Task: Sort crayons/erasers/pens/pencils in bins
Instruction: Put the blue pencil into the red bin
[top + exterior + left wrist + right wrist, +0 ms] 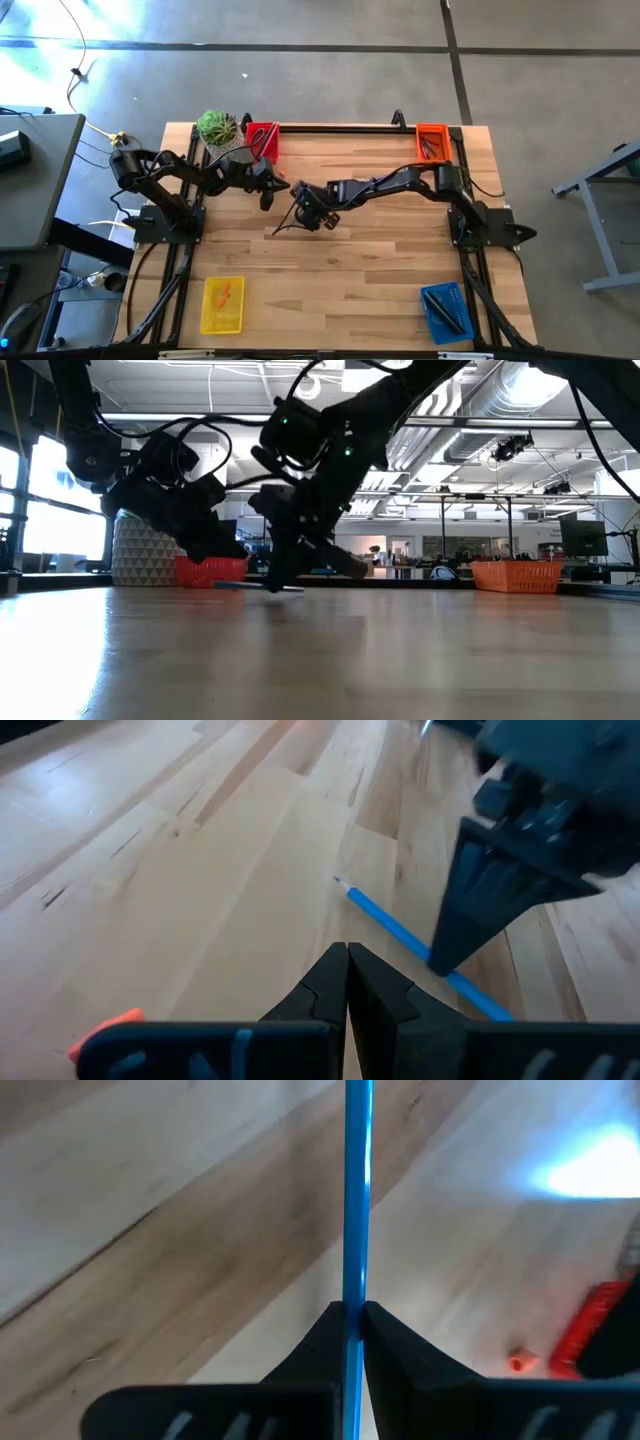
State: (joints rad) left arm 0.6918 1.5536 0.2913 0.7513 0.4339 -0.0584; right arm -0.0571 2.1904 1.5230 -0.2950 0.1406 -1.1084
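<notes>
With its fingers clamped on the blue pencil [357, 1200], the right tool [350, 1330] must lift toward a bin; the left tool [347, 970] waits closed, empty.

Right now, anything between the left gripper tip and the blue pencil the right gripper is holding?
No, bare wood only. In the left wrist view, the shut left gripper faces the blue pencil across empty table; the right gripper clamps it.
</notes>
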